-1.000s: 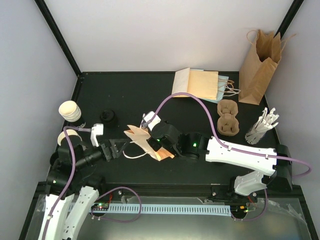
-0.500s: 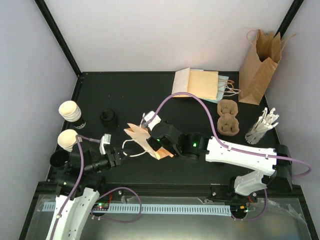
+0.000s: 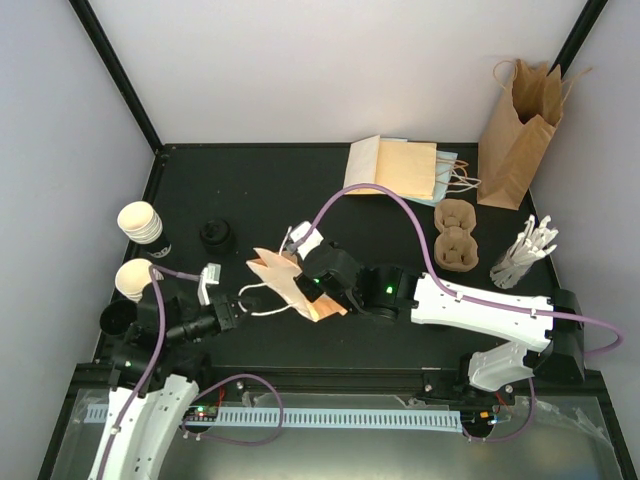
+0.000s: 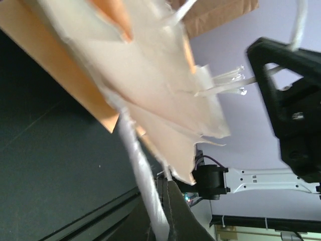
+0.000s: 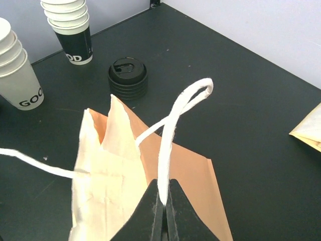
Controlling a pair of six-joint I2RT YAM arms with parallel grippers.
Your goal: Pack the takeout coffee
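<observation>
Fig. L gripper (image 3: 236,309) fingers pinch white handle (image 4: 134,150) of kraft bag (image 3: 297,287), table ctr. R gripper (image 5: 161,197) fingers pinch second handle (image 5: 171,128). Coffee cups (image 3: 139,222), stacked, at 9 o'clock; black lids (image 3: 216,236) beside, 3 o'clock of them.

Black table (image 3: 300,190) carries cup stacks (image 3: 140,222), lids (image 3: 216,236), flat bags (image 3: 400,168), carriers (image 3: 456,235), upright bag (image 3: 515,135).

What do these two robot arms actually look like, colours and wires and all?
The left arm and right arm both have smooth white shells and chunky black joints. A purple cable loops along each. Small green lights glow on the right arm's black sections. The fingers are slim, black and wedge-shaped.
</observation>
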